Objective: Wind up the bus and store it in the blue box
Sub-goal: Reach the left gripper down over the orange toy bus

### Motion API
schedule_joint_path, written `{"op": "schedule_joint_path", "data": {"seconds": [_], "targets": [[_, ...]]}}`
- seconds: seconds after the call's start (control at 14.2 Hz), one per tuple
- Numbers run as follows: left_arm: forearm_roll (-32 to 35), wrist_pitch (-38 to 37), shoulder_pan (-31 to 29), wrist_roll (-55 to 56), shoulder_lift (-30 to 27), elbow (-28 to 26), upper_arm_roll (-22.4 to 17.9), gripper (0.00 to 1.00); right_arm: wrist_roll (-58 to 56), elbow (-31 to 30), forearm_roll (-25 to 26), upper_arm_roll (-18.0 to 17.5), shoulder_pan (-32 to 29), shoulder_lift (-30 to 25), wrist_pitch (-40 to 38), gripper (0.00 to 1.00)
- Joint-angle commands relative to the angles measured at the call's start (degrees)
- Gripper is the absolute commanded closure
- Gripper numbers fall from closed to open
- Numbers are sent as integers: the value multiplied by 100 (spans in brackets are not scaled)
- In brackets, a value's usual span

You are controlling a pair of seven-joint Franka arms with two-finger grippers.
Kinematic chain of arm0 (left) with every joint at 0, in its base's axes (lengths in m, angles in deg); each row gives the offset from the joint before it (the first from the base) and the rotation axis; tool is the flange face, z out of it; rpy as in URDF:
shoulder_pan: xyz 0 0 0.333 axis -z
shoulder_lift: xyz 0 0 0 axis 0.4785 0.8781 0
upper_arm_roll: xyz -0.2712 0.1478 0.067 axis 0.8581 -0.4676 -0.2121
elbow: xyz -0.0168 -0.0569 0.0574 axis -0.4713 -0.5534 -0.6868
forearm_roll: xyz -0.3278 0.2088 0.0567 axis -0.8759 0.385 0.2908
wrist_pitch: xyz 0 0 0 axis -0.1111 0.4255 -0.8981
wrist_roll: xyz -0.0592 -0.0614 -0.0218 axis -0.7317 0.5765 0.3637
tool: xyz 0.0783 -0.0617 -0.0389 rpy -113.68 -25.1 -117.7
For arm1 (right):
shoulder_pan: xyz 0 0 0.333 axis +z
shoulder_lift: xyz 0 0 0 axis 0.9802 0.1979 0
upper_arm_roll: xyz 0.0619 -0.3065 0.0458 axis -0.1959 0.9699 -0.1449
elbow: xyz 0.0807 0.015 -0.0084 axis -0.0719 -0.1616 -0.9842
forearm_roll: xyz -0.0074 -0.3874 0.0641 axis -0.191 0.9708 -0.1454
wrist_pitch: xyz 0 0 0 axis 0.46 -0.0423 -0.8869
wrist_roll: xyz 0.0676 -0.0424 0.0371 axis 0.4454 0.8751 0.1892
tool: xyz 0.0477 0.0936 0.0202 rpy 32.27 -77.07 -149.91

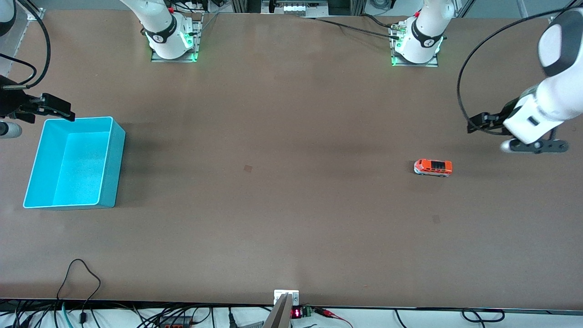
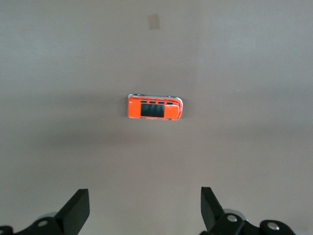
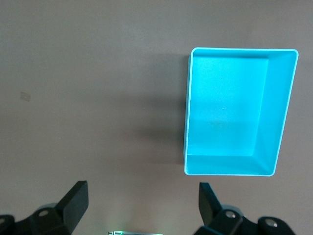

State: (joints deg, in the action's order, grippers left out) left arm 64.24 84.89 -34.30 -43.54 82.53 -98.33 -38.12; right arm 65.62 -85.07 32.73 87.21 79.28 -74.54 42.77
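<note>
The bus (image 1: 433, 167) is a small orange toy with dark roof windows, standing on its wheels on the brown table toward the left arm's end. The left wrist view sees its roof (image 2: 154, 107) from above. My left gripper (image 1: 536, 146) hangs in the air off to the side of the bus, apart from it, open (image 2: 145, 208) and empty. The blue box (image 1: 114, 168) stands empty at the right arm's end; the right wrist view looks down into the box (image 3: 274, 107). My right gripper (image 1: 8, 130) hovers beside that box, open (image 3: 143, 203) with nothing in it.
Both arm bases (image 1: 172, 43) (image 1: 416, 48) stand at the table's edge farthest from the front camera. Small tape marks (image 1: 248, 168) (image 1: 436, 219) lie on the table. Cables (image 1: 82, 278) hang at the edge nearest the front camera.
</note>
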Motion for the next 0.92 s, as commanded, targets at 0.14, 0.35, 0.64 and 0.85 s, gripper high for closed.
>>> {"op": "schedule_joint_path", "data": {"seconds": [0.14,0.35,0.64,0.85], "targets": [[58,950,-26,-1444,199,-542,112,0,7,94,-58,-28,-52,26,-92,0],[49,1732,-79,-2958,269,-1052,103,0,68,94,-58,-28,-9,26,-92,0],[76,2384,-70,-4715,322,-1484,103,0,51,94,-58,-37,-17,26,-83,0],[111,2683,-53,-6155,488,-1660,112,0,7,94,-58,-28,-61,26,-83,0]]}}
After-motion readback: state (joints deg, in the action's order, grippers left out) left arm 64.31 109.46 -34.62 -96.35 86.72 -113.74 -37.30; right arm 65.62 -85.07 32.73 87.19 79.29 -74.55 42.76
